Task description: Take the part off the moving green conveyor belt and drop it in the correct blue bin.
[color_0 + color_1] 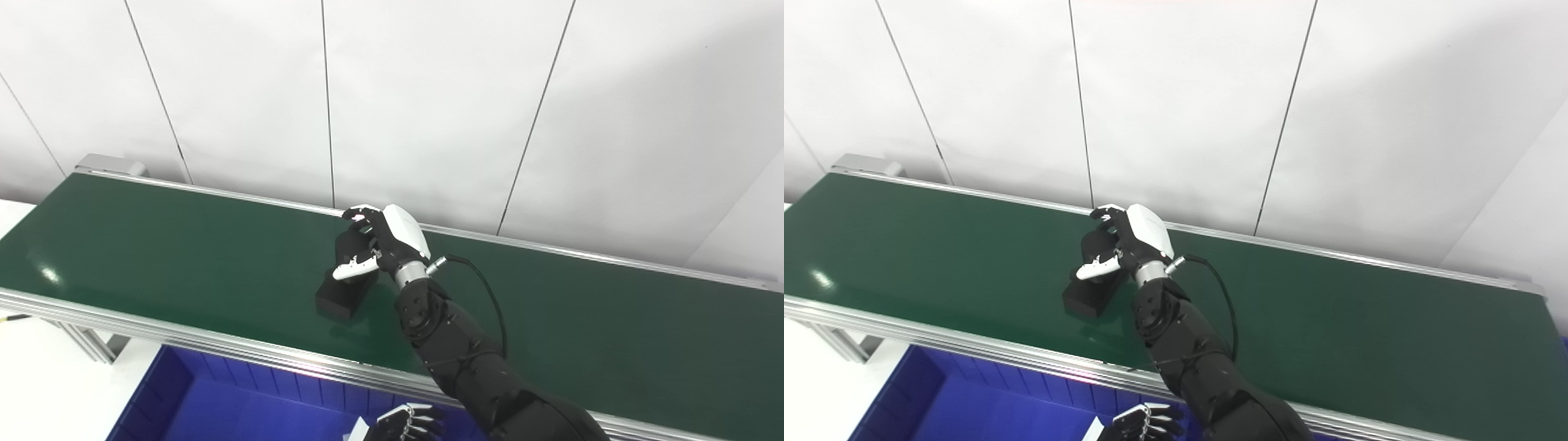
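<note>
One black part [344, 288], one green conveyor belt [184, 257], one blue bin [245, 410], two hands.
</note>
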You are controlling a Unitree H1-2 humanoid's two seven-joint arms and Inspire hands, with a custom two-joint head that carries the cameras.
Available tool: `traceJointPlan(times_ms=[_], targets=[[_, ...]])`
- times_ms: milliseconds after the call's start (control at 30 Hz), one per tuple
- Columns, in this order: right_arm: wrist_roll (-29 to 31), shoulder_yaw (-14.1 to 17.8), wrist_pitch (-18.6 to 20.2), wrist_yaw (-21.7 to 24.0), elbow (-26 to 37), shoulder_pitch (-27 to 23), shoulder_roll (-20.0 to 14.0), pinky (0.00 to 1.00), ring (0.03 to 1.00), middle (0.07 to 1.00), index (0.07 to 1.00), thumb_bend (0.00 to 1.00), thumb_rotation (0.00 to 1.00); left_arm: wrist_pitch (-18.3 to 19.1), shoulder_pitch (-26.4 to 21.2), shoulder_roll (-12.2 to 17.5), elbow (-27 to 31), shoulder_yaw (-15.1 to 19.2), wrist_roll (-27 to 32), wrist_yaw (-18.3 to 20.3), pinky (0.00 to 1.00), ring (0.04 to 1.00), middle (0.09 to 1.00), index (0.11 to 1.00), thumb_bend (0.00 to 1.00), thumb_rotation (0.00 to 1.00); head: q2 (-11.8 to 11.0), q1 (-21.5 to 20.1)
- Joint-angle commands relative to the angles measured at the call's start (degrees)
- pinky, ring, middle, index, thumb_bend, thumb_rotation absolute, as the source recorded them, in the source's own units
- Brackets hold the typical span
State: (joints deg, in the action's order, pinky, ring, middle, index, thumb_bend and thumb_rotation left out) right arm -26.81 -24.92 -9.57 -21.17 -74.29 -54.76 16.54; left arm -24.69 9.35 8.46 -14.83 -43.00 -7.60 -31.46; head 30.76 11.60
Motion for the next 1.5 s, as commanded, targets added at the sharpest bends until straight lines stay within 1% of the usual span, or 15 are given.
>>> traceJointPlan(times_ms=[0, 67, 233, 367, 467, 567, 700, 800, 833, 933, 1067, 1100, 1167, 1267, 1467], targets=[[-1.1, -0.6, -2.8, -3.1, 0.4, -2.2, 2.1, 0.45, 0.418, 0.493, 0.58, 0.52, 0.0, -2.2, -0.6, 0.1, 1.0, 0.1, 0.1, -0.5, 0.5, 0.562, 0.639, 0.689, 0.97, 0.19, -0.1, -0.3], [-1.6, -1.0, -2.9, -4.4, -0.1, -2.2, 2.0, 0.43, 0.408, 0.512, 0.534, 0.51, 0.0, -2.2, -0.8, 0.3, 1.0, 0.0, -0.1, -0.9, 0.51, 0.561, 0.64, 0.689, 0.97, 0.18, -0.1, -0.5], [-2.6, -1.9, -2.7, -6.8, -1.0, -2.2, 1.7, 0.38, 0.39, 0.501, 0.545, 0.51, 0.0, -2.2, -1.5, 0.8, 0.5, -0.4, -0.6, -1.9, 0.52, 0.561, 0.635, 0.692, 0.97, 0.2, -0.1, -1.4], [-3.4, -2.5, -1.3, -7.1, -1.7, -2.2, 1.3, 0.39, 0.393, 0.511, 0.54, 0.51, 0.0, -2.2, -1.8, 1.2, 0.4, 0.0, -0.1, -1.3, 0.53, 0.564, 0.636, 0.696, 0.97, 0.22, 0.0, -2.2], [-3.8, -2.7, -1.6, -7.5, -1.6, -1.6, 0.6, 0.42, 0.408, 0.525, 0.514, 0.51, 0.0, -2.2, -2.2, 1.4, 0.3, 0.2, -0.2, -1.4, 0.53, 0.576, 0.643, 0.689, 0.98, 0.23, 0.1, -3.0], [-4.1, -2.9, -1.9, -8.0, -1.5, -0.8, 0.0, 0.41, 0.404, 0.521, 0.521, 0.51, 0.0, -2.2, -2.2, 1.7, 0.4, 0.6, 0.5, -0.4, 0.55, 0.594, 0.653, 0.684, 0.96, 0.23, 0.2, -3.7], [-4.7, -3.3, -2.8, -9.4, 0.8, 1.4, -1.7, 0.37, 0.39, 0.506, 0.541, 0.51, 0.0, -2.2, -2.7, 2.5, 0.3, 0.5, -0.7, -1.2, 0.54, 0.606, 0.66, 0.686, 0.95, 0.24, 0.9, -5.5], [-4.5, -2.9, -2.8, -8.8, 4.6, 3.0, -3.0, 0.36, 0.38, 0.488, 0.553, 0.51, 0.0, -2.2, -2.5, 2.8, 0.8, 1.1, -0.2, -0.5, 0.53, 0.605, 0.659, 0.687, 0.95, 0.25, 1.8, -7.2], [-4.7, -2.7, -2.5, -8.6, 8.0, 4.5, -3.9, 0.36, 0.381, 0.487, 0.553, 0.51, 0.0, -2.2, -2.3, 2.8, 1.2, 1.6, 0.6, 0.5, 0.53, 0.605, 0.66, 0.688, 0.95, 0.25, 2.5, -8.5], [-4.8, -1.9, -0.4, -6.8, 18.4, 8.8, -6.1, 0.38, 0.384, 0.493, 0.546, 0.51, 0.0, -2.2, -1.6, 2.7, 2.2, 3.2, 2.5, 3.6, 0.54, 0.607, 0.669, 0.702, 0.93, 0.22, 2.8, -9.7], [-3.7, 0.6, 7.1, 1.0, 41.0, 17.8, -9.9, 0.39, 0.385, 0.498, 0.55, 0.51, 0.0, -2.2, -0.7, 2.5, 3.1, 5.7, 3.7, 7.1, 0.54, 0.61, 0.679, 0.714, 0.91, 0.21, 4.9, -13.4], [-3.5, 1.2, 8.7, 2.5, 45.1, 19.4, -10.4, 0.36, 0.375, 0.491, 0.556, 0.51, 0.0, -2.2, -0.6, 2.4, 3.1, 6.1, 3.6, 7.5, 0.55, 0.624, 0.687, 0.721, 0.89, 0.23, 5.0, -13.5], [-2.8, 2.5, 11.8, 5.5, 53.4, 22.7, -11.6, 0.34, 0.372, 0.49, 0.56, 0.51, 0.0, -2.2, -0.2, 2.4, 3.3, 7.0, 3.4, 8.2, 0.56, 0.632, 0.693, 0.726, 0.89, 0.24, 6.1, -14.5], [-2.0, 4.4, 14.9, 9.4, 64.3, 27.2, -13.7, 0.33, 0.366, 0.49, 0.57, 0.5, 0.0, -2.2, 1.0, 2.1, 4.4, 9.2, 5.0, 11.4, 0.58, 0.653, 0.707, 0.739, 0.87, 0.24, 7.7, -15.9], [-2.2, 7.6, 20.2, 14.8, 80.9, 36.4, -17.1, 0.32, 0.371, 0.507, 0.567, 0.5, 0.0, -2.2, 3.3, 1.2, 6.0, 14.6, 7.1, 18.6, 0.61, 0.676, 0.725, 0.76, 0.86, 0.24, 9.7, -18.6]])
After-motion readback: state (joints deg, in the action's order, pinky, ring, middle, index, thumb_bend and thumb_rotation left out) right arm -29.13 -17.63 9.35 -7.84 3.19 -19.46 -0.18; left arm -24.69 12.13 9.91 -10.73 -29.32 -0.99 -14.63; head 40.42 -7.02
